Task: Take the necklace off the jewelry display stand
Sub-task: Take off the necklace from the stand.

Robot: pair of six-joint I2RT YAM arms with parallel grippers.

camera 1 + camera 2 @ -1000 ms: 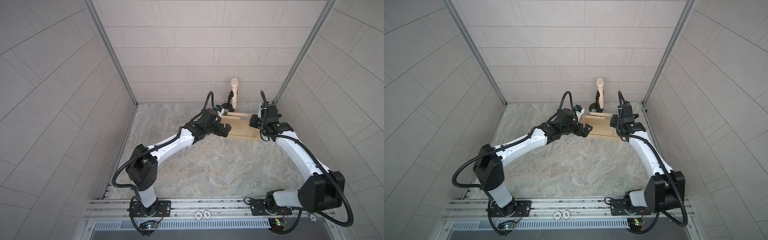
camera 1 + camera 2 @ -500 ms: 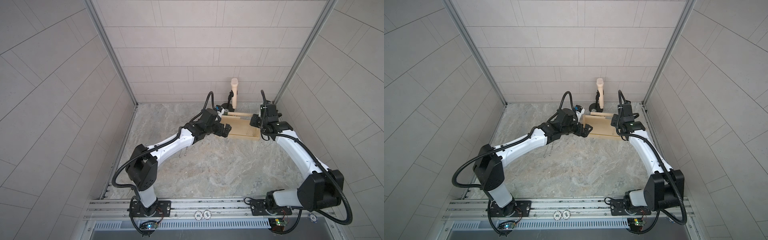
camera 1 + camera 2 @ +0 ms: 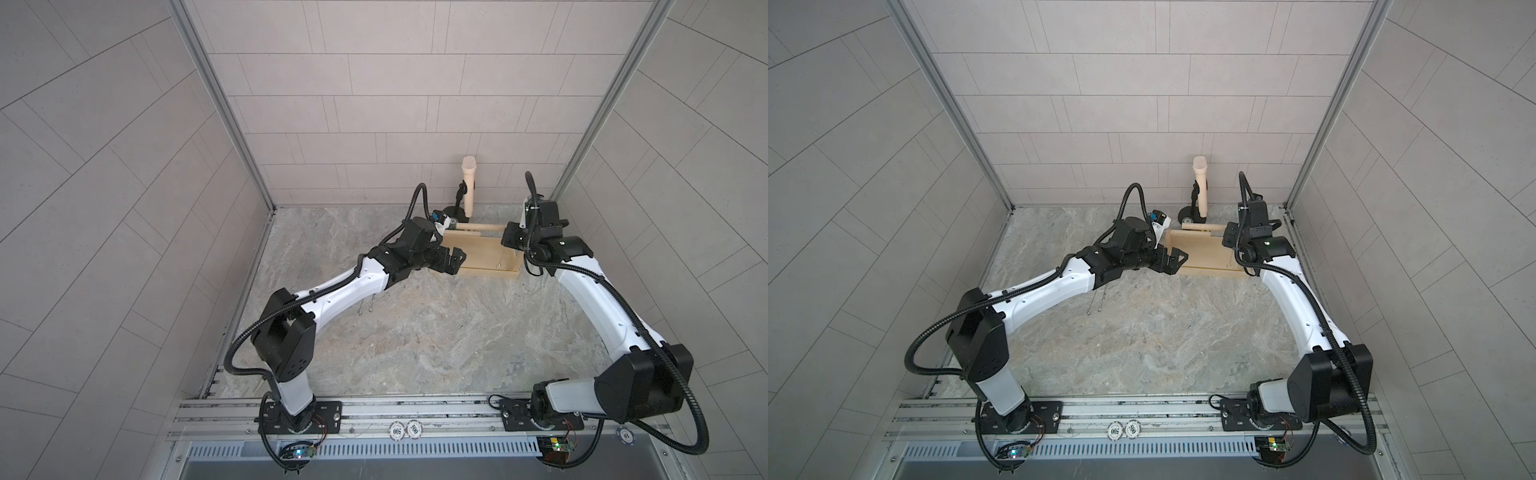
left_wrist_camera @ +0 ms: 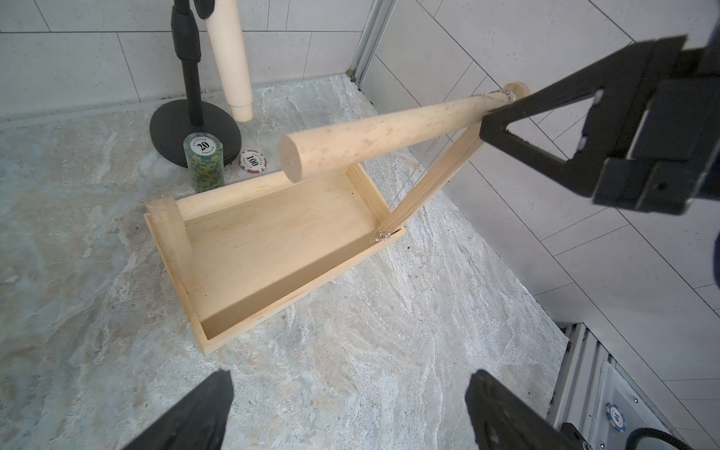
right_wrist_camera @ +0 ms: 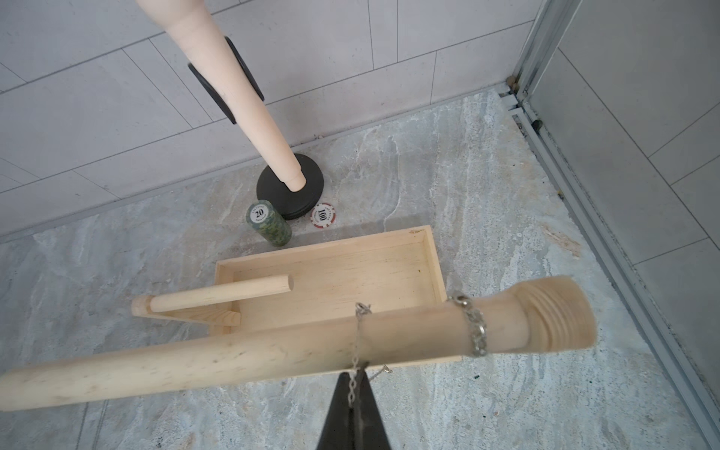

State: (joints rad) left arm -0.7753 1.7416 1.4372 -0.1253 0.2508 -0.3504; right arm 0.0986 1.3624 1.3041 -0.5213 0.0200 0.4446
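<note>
Right claw [image 5: 353,383] is clamped on the necklace [image 5: 357,335] draped over the jewelry display stand [image 5: 233,358].

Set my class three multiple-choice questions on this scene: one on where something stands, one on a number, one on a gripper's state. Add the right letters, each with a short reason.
1. The green chip stack stands:
A in the wooden tray; B on the table beside the black round base; C on the dowel bar.

2. The lone red-and-white chip reads:
A 100; B 20; C 5.

3. The right gripper is:
A wide open; B shut on nothing; C shut on the necklace.

Answers:
1 B: it rests on the table, next to the base.
2 A: that number is printed on its face.
3 C: the chain runs between its closed fingertips.
</note>
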